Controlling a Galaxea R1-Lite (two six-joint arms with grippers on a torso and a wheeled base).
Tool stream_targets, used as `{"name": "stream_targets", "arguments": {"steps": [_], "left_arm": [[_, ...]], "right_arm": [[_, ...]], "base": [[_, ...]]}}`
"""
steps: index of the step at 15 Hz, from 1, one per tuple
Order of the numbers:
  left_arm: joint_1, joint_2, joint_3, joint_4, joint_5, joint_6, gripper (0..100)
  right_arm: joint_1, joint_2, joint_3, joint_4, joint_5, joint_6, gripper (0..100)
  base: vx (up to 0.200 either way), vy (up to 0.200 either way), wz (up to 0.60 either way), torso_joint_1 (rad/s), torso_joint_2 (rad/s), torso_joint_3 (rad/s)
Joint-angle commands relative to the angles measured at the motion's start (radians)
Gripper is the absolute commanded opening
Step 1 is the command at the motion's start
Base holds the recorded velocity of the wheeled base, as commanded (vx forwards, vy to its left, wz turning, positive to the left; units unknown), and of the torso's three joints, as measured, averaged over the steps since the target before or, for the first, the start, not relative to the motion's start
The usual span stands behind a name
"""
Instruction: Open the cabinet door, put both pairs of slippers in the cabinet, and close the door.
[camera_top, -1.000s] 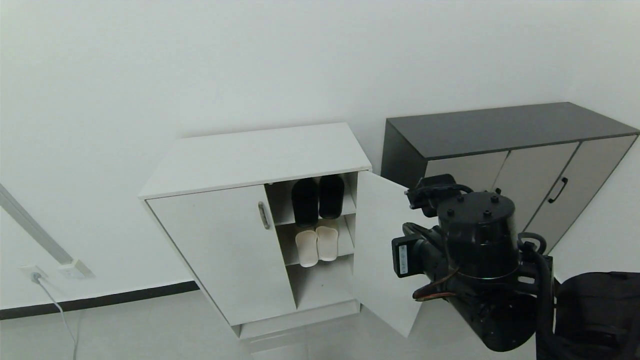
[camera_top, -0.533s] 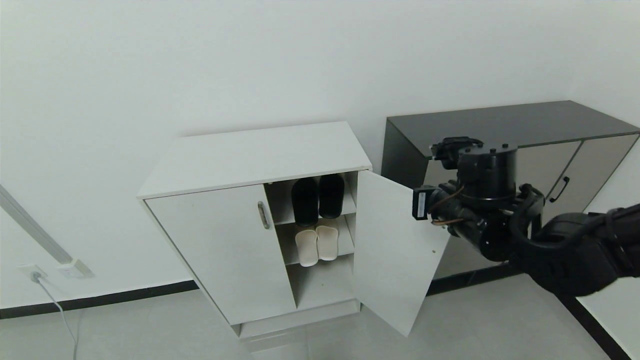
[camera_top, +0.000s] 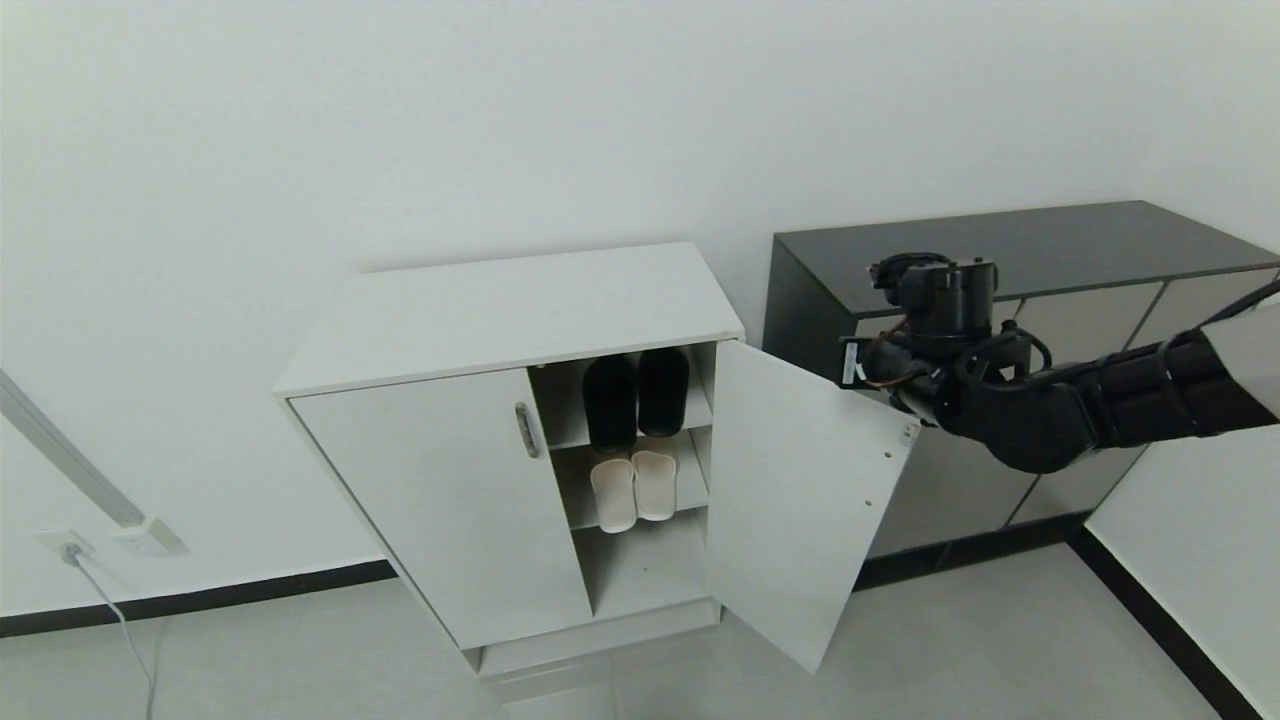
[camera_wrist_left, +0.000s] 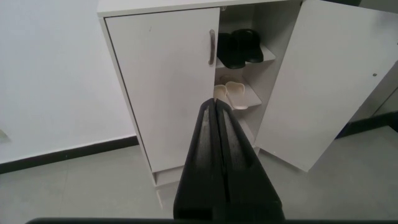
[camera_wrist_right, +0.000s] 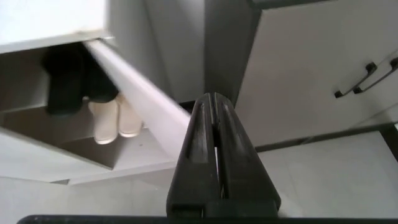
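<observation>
Far left: a pale cable duct (camera_top: 70, 455) runs slantwise down the wall to a wall socket (camera_top: 68, 548) in the lower left of the frame, with a grey cable (camera_top: 125, 625) trailing to the floor.
Left gripper (camera_wrist_left: 214, 109): jaws pressed together on nothing, pointed at the cabinet front from a little way back over bare floor.
Centre: the white cabinet (camera_top: 510, 310) stands against the wall. Its left door (camera_top: 450, 500) is closed, and the metal handle (camera_top: 524, 430) sits at that door's inner edge.
Inside: the black slippers (camera_top: 636, 397) stand on the top shelf. The white slippers (camera_top: 633, 487) are on the shelf below, both pairs toes inward.
Right of centre: the right door (camera_top: 800, 500) stands wide open, its free edge swung out toward the lower right.
Right gripper (camera_wrist_right: 214, 106): jaws closed and empty, just past the open door's upper outer corner; whether it touches the door cannot be told.
Upper right: a dark sideboard (camera_top: 1020, 250) stands close beside the cabinet, behind the open door and the right arm (camera_top: 1050, 410).
Open room: pale floor (camera_top: 950, 640) spreads across the lower frame in front of both pieces.
</observation>
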Motion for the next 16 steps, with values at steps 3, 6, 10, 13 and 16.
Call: {"name": "stream_targets", "arguments": {"steps": [3, 6, 10, 13, 16], "left_arm": [[0.000, 0.001, 0.000, 0.000, 0.001, 0.001, 0], [0.000, 0.001, 0.000, 0.001, 0.001, -0.001, 0], [0.000, 0.001, 0.000, 0.000, 0.001, -0.001, 0], [0.000, 0.001, 0.000, 0.001, 0.001, -0.001, 0], [0.000, 0.001, 0.000, 0.000, 0.001, -0.001, 0]], "right_arm": [[-0.015, 0.079, -0.025, -0.004, 0.000, 0.000, 0], [-0.015, 0.111, -0.036, -0.010, -0.001, 0.000, 0], [-0.018, 0.140, -0.047, -0.026, -0.003, 0.000, 0], [-0.027, 0.145, -0.048, -0.035, -0.006, 0.000, 0], [-0.020, 0.142, -0.040, -0.033, -0.009, 0.000, 0]], "base": [[0.000, 0.000, 0.00, 0.000, 0.00, 0.000], [0.000, 0.000, 0.00, 0.000, 0.00, 0.000], [0.000, 0.000, 0.00, 0.000, 0.00, 0.000], [0.000, 0.000, 0.00, 0.000, 0.00, 0.000], [0.000, 0.000, 0.00, 0.000, 0.00, 0.000]]}}
